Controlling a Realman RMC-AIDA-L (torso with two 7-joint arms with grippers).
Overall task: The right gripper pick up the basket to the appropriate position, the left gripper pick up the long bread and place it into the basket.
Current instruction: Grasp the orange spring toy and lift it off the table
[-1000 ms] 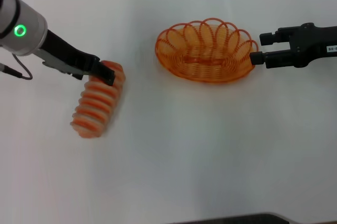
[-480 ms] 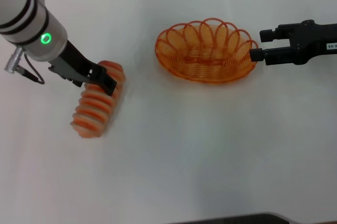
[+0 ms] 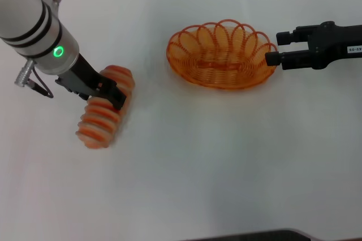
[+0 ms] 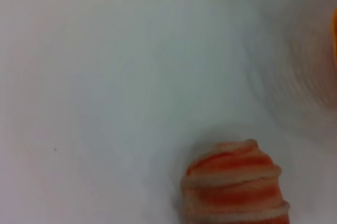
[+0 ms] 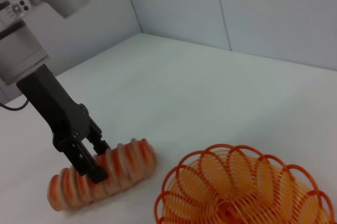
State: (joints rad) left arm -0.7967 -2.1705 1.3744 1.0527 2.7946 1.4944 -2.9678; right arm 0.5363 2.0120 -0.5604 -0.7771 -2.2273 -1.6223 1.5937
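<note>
Head view first: the left pincer (image 3: pixel 111 92) is down on the long bread (image 3: pixel 105 108), fingers straddling it roughly a third of the way in from its far end, set wide around the loaf. The loaf lies flat on the white desk (image 3: pixel 203 156), most of its length running back toward the robot from the pincer. Over on the other side, the right pincer (image 3: pixel 275 48) sits at the end of the basket (image 3: pixel 220 54), one finger above the scalloped rim, the other just beyond it, so it's open but not around the rim. Basket and bread are well apart.

Left wrist view: basically just one rounded end of the long bread (image 4: pixel 234 184) poking in and blurry desk (image 4: pixel 105 77). No fingers visible here at all.

Right wrist view: this one gives the room, pale wall panels (image 5: pixel 274 8) behind the desk (image 5: pixel 200 87). It also shows the left pincer (image 5: pixel 90 164) from the side, fingers open on either side of the long bread (image 5: pixel 102 174), with the basket (image 5: pixel 239 190) up close. Nothing sits between bread and basket.
</note>
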